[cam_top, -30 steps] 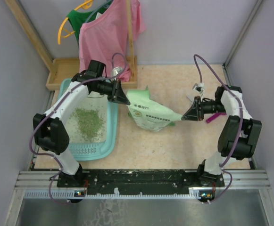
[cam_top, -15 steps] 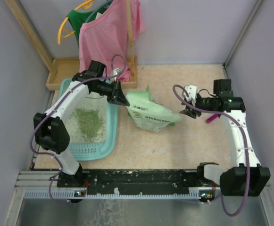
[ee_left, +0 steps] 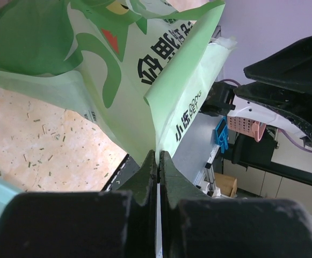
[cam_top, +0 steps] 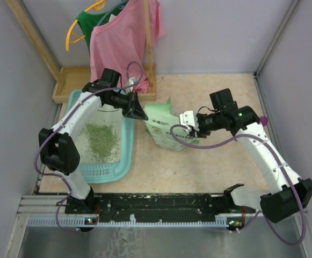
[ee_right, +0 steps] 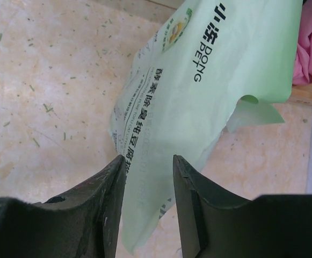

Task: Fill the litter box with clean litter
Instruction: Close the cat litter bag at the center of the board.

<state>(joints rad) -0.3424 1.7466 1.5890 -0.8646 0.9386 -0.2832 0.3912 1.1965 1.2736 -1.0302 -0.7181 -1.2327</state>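
litter box (cam_top: 129,150) lengthwise near–far, grille end (cam_top: 99,171) nearest arms

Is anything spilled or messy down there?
Yes: stray green granules lie scattered on the beige table beside the bag, outside the litter box, where the main heap sits.

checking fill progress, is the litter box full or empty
Partly filled: green litter covers the middle of the litter box, whitish base bare around it.
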